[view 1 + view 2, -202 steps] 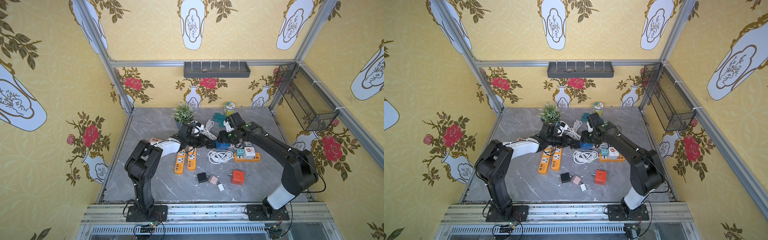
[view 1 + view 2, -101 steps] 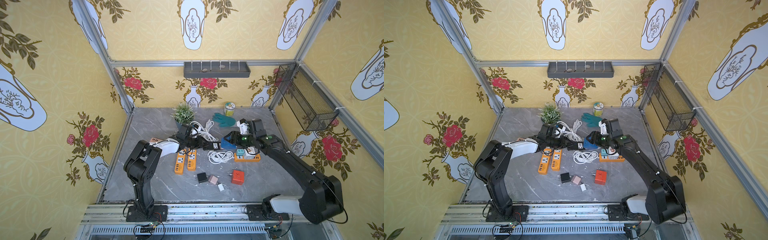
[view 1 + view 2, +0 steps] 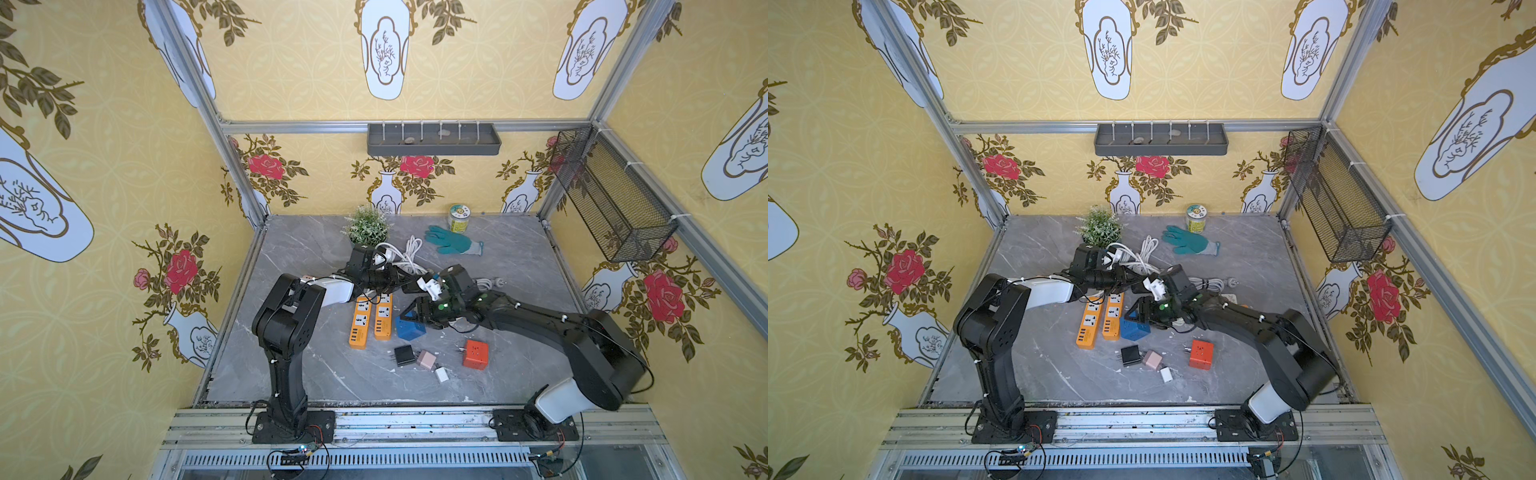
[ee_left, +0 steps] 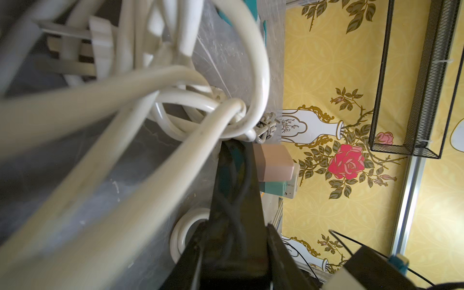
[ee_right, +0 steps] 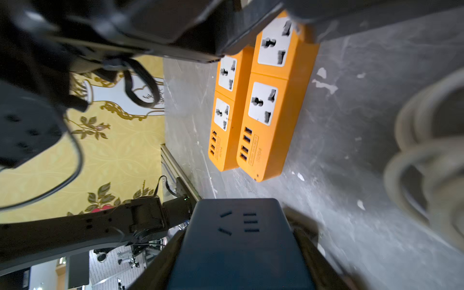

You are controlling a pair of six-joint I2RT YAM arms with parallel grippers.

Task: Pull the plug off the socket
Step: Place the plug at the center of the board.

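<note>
Found blue socket cube point(image 3: 409, 331) clamped between the part-open jaws of the right gripper point(image 5: 238, 233), slotted face exposed, beside the near ends of two orange power strips point(image 3: 383, 316) on the table point(image 3: 311, 257). Found left gripper point(image 3: 405, 285) part-open beyond the strips, near white cables point(image 3: 409, 257). Confirmed the held cube through the right wrist view.

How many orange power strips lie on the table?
3 strips, two of them side by side: one on the left arm's side, the other next to the blue cube. The right arm hides most of the third.
</note>
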